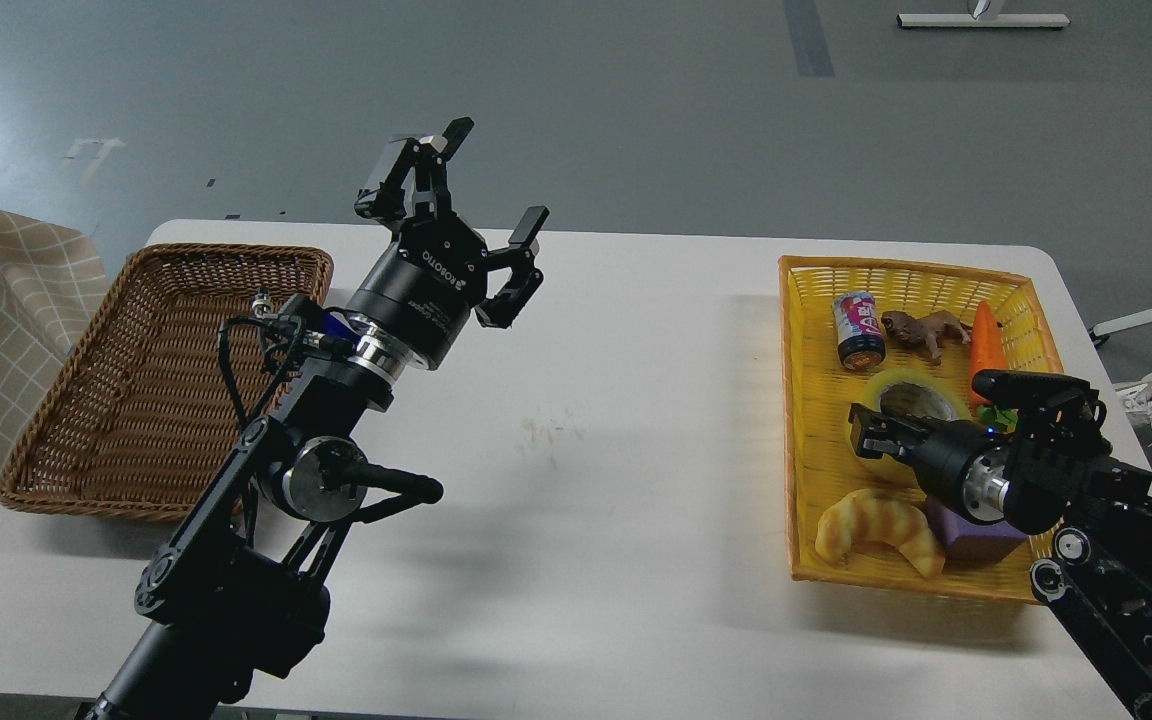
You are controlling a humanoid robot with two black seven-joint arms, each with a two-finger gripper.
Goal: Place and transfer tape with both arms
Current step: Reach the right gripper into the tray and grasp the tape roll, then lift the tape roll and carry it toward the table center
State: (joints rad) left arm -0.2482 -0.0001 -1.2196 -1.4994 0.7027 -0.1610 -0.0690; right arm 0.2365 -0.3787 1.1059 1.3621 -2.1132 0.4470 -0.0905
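Head view: the black left gripper (481, 215) is raised above the white rectangular table (596, 420), fingers spread wide and holding nothing, beside the brown woven wicker basket (66, 420). The black right gripper (876, 437) reaches into the yellow plastic mesh basket (801, 420), its tip at the translucent yellow roll of tape (911, 385); whether its fingers grip the roll cannot be told. A yellow-brown croissant (876, 530) lies near the tape

One head view looks forward and down over the white table (636, 420) from near.
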